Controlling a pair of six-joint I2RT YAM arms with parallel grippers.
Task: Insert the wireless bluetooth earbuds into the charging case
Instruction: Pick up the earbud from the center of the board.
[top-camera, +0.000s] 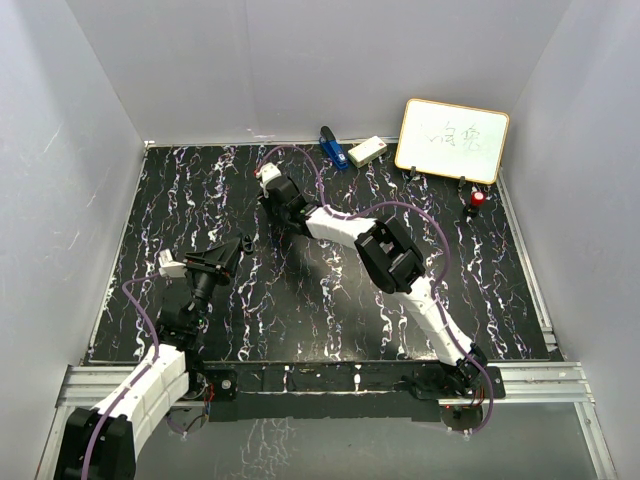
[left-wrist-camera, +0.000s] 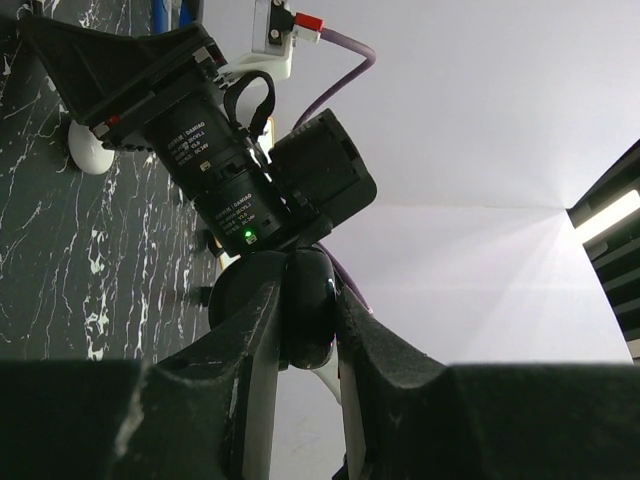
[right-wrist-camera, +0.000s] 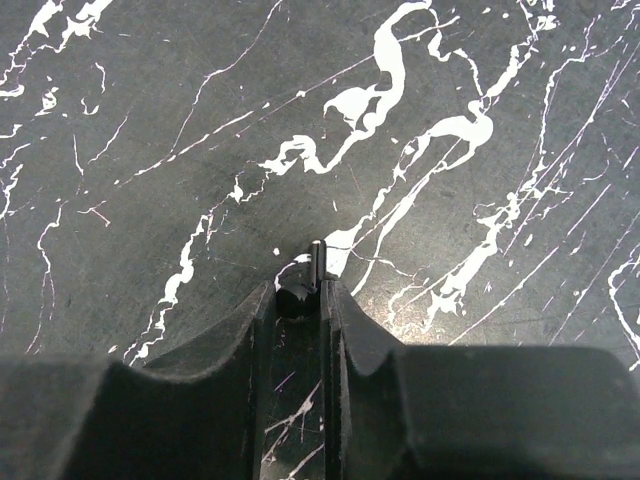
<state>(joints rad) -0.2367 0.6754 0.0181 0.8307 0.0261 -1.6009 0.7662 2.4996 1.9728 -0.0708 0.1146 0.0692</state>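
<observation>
Earbuds not visibly inserted yet. Left gripper (left-wrist-camera: 305, 298) clamps glossy black case (left-wrist-camera: 308, 325). Right gripper (right-wrist-camera: 301, 286) pinches tiny dark piece (right-wrist-camera: 291, 300), maybe 1 earbud.

handwriting on whiteboard (top-camera: 454, 140), print on other arm's housing: neither legible

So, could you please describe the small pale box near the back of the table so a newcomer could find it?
Start at the whiteboard leaning at the table's far right corner. Just left of it, along the back edge, lies the pale box. Its left neighbour is blue; the box alone is cream and rectangular.
</observation>
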